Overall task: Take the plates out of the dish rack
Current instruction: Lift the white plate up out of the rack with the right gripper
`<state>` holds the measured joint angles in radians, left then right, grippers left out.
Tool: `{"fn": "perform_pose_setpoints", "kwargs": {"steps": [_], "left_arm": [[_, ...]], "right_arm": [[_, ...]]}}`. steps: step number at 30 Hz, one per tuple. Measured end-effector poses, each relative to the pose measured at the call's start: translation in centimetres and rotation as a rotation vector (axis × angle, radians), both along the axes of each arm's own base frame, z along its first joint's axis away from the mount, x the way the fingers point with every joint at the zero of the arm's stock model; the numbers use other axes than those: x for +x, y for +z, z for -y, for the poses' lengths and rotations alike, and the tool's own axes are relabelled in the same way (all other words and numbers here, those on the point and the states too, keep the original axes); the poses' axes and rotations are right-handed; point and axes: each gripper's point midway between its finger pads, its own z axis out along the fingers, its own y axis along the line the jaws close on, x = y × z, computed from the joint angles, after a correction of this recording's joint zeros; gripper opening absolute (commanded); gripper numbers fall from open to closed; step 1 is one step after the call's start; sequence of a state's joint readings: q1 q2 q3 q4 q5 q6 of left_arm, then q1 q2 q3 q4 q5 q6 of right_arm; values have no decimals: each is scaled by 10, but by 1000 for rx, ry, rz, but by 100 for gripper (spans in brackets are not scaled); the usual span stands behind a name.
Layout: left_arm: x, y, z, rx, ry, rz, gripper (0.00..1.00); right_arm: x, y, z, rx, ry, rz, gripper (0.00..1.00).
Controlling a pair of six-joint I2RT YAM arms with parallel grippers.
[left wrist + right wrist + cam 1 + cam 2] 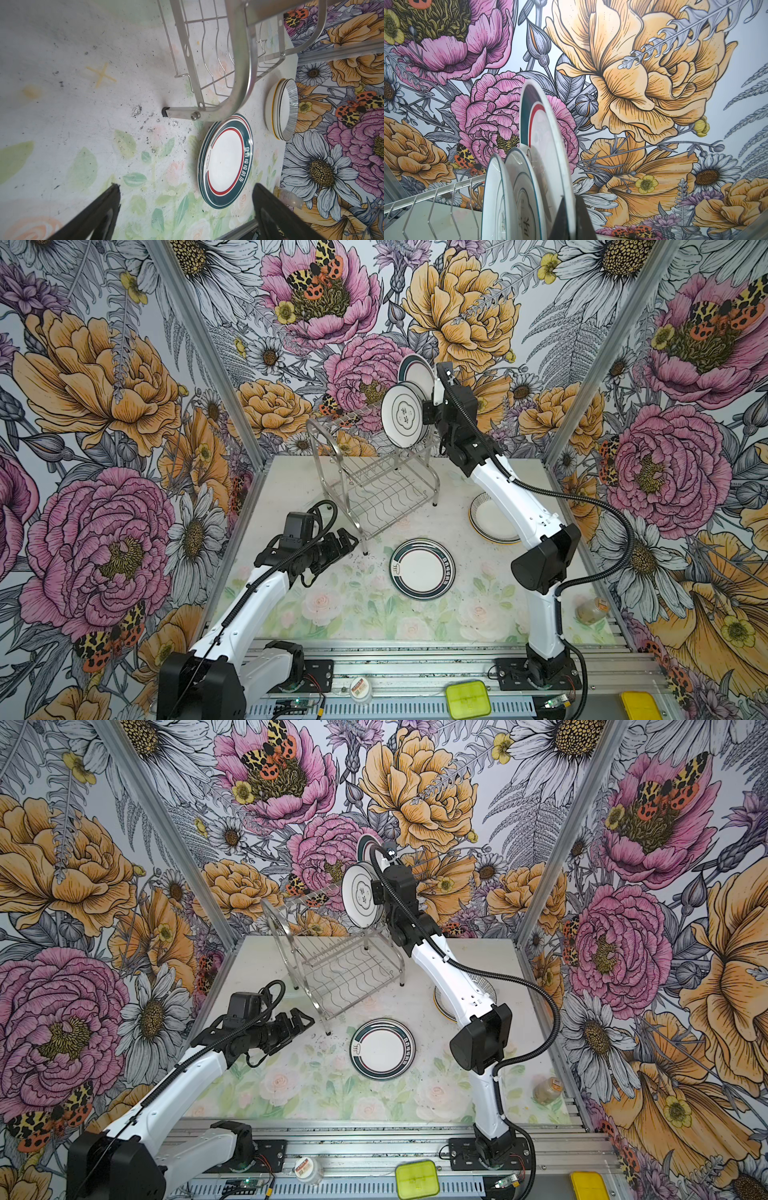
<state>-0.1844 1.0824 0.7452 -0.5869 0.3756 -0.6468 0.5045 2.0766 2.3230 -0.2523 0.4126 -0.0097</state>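
On the rose-print table (332, 614), the right gripper (571, 220) pinches a teal-rimmed plate (417, 372) over the dish rack (374, 489), higher than two plates (405, 418) standing there; the left gripper (348, 540) gapes beside its front leg

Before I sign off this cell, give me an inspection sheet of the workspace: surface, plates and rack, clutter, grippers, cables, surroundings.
Surface: table, floral print, dark scuffs, a yellow cross.
Job's things: rack upright; two cloud plates standing in its upper tier; teal-rim stack and striped stack flat on the table.
Clutter: bottle near the table's right edge; jar, green box, yellow box along the front rail.
Grippers: left gripper open, empty, beside the rack; right gripper shut on a teal-rim plate raised above the rack.
Cables: black conduit looping off each arm; no snag seen.
Surroundings: floral walls on three sides.
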Motion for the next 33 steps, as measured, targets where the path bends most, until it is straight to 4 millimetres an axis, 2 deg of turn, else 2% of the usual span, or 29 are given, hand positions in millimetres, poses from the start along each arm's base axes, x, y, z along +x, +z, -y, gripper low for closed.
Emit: {"fn": "perform_pose_setpoints", "kwargs": {"steps": [16, 24, 33], "left_arm": [[1, -5, 0, 5, -2, -17, 99], [2, -8, 0, 7, -2, -25, 99], [3, -8, 0, 6, -3, -23, 99]], "right_arm": [[9, 9, 29, 10, -78, 33, 0], [8, 12, 29, 11, -80, 43, 0], [0, 20, 22, -76, -121, 80, 0]]}}
